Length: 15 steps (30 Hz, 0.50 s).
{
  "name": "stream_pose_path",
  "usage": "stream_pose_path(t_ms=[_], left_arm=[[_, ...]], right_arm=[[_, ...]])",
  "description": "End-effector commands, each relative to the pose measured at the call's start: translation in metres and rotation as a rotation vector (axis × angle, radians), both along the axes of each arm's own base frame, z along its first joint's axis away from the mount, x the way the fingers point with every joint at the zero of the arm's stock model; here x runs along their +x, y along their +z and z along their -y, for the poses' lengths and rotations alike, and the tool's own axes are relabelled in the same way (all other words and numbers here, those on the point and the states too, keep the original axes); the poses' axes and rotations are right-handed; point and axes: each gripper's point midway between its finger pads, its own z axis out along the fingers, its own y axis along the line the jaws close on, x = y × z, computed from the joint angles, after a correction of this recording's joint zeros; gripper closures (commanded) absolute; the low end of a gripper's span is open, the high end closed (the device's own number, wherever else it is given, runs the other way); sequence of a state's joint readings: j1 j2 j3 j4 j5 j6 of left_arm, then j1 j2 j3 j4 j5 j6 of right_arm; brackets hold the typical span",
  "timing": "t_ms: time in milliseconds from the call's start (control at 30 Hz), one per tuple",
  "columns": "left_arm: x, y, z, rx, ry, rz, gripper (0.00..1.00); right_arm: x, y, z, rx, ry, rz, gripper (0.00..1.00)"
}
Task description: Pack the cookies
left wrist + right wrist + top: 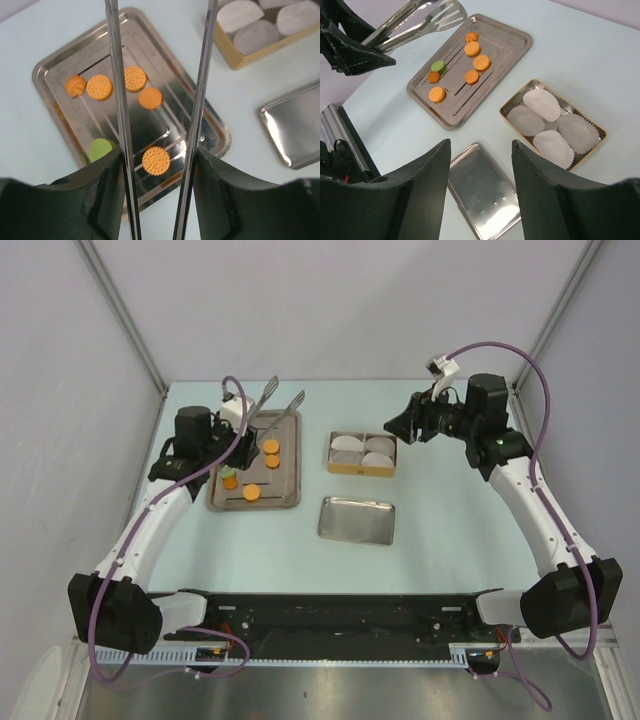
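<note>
Visitor: What's laid out in front of you?

Me: The pale counter [450,500], with the big tray [288,492] on its left side. Toward the middle sit a box [360,471] lined with four white paper liners [541,104], and nearer me a smaller tray [357,521] with nothing on it.

Visitor: And your tools?

Me: My left tool [244,438] is clamped around a pair of metal tongs [118,100], one finger pressed on each arm, the two arms standing apart. My right tool [481,150] hangs above the counter near the box, fingers spread, nothing between them.

Visitor: Where are the cookies [481,62]?

Me: All on the big tray. The orange ones lie mostly singly, and the green cookie [438,65] is just beside an orange one.

Visitor: How will they handle?

Me: Light, thin and stiff, I'd judge, so probably brittle. They could also skid on the polished steel. I'd pinch one gently across its rim with the tong tips, squeezing only enough to lift it.
</note>
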<state>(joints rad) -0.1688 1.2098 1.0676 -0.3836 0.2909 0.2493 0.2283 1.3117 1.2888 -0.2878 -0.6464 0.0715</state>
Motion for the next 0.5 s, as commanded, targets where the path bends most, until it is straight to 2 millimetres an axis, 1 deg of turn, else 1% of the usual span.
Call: stream_pose_path(t_ms=[0, 133, 200, 233, 267, 333, 367, 400, 467], left_arm=[[0.001, -0.011, -0.025, 0.082, 0.069, 0.004, 0.45], [0.001, -0.029, -0.04, 0.096, 0.114, -0.05, 0.45], [0.0, -0.042, -0.048, 0.1, 0.135, -0.088, 0.45], [-0.001, -0.047, -0.049, 0.1, 0.139, -0.104, 0.45], [-0.003, -0.057, -0.051, 0.102, 0.141, -0.133, 0.45], [-0.007, -0.067, -0.054, 0.096, 0.132, -0.167, 0.45], [-0.009, -0.075, -0.056, 0.097, 0.129, -0.193, 0.44], [-0.012, -0.082, -0.06, 0.098, 0.132, -0.217, 0.44], [-0.015, -0.09, -0.063, 0.109, 0.122, -0.242, 0.44]], right_arm=[[-0.002, -0.007, 0.006, -0.024, 0.015, 0.0, 0.44], [0.002, -0.02, 0.014, -0.046, 0.007, -0.025, 0.44], [0.001, -0.027, 0.017, -0.067, 0.001, -0.024, 0.44], [0.001, -0.028, 0.019, -0.072, -0.002, -0.019, 0.44], [0.002, -0.035, 0.022, -0.09, -0.012, -0.021, 0.44], [0.001, -0.039, 0.025, -0.101, -0.017, -0.018, 0.44], [0.001, -0.039, 0.028, -0.104, -0.027, -0.007, 0.44], [0.001, -0.044, 0.029, -0.109, -0.028, -0.014, 0.44], [0.001, -0.047, 0.032, -0.113, -0.034, -0.012, 0.44]])
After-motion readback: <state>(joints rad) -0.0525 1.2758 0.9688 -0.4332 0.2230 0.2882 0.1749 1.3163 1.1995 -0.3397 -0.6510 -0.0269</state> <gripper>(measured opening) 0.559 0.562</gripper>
